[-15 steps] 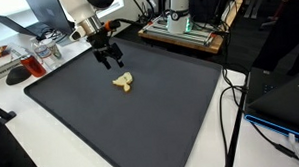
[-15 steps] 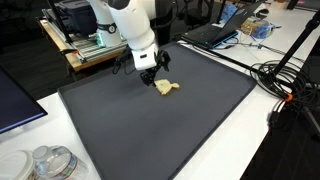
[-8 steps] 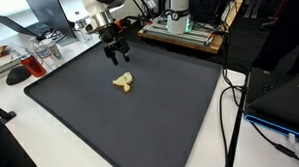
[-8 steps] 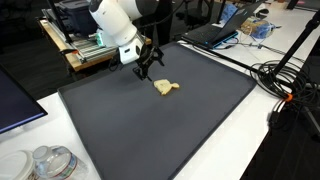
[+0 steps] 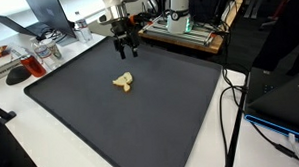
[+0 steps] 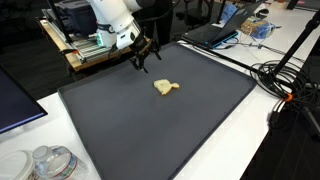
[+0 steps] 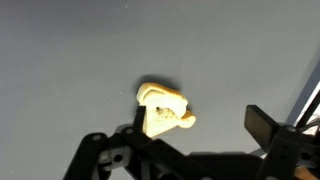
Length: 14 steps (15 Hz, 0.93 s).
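Note:
A small pale yellow, crumpled-looking object (image 5: 122, 82) (image 6: 166, 87) (image 7: 163, 108) lies alone on the dark grey mat (image 5: 141, 114) (image 6: 150, 125). My gripper (image 5: 125, 51) (image 6: 143, 65) (image 7: 200, 125) hangs in the air above the mat's far edge, up and away from the object, touching nothing. Its jaws stand wide open and empty. In the wrist view one finger (image 7: 263, 124) shows at the right and the object lies below the other finger, far beneath.
A laptop (image 5: 285, 94) and cables (image 5: 230, 101) lie beside the mat. A tray with equipment (image 5: 183, 30) stands behind it. Glass jars (image 6: 48, 163) and a red-filled glass (image 5: 33, 66) sit on the white table near the mat's corners.
The arm has pulled back from just above the yellow object toward the mat's far edge. The jaws stayed open; the object has not moved.

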Tool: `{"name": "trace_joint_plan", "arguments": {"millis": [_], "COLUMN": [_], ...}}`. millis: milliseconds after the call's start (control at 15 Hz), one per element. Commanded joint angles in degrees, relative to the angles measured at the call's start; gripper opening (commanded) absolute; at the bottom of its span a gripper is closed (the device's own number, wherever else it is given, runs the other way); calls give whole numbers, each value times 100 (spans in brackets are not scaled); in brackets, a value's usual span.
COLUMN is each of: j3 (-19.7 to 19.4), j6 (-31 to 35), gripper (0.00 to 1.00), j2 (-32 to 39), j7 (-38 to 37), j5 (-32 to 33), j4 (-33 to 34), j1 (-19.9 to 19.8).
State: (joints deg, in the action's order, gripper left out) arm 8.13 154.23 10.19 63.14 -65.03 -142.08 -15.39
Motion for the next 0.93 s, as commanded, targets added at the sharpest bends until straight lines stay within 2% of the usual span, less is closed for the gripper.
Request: {"name": "trace_joint_plan", "arguments": {"millis": [0, 133, 333, 400, 467, 667, 867], "j3": [224, 344, 524, 210, 206, 74, -128], "j6": [723, 1118, 1681, 1802, 1884, 1995, 1743], "gripper": [100, 100, 100, 100, 100, 100, 100], "j2": [-700, -907, -1054, -1078, -1075, -1073, -1060], "j7": [-524, -1165, -2392, -2826, -3238, -4589, -5713], "j5": [-111, 10, 537, 810, 1098, 2277, 3654], "j4": [-716, -954, -1254, -1339, -1419, -1602, -1667], "j1": [340, 545, 868, 1319, 1418, 1692, 1728]}}
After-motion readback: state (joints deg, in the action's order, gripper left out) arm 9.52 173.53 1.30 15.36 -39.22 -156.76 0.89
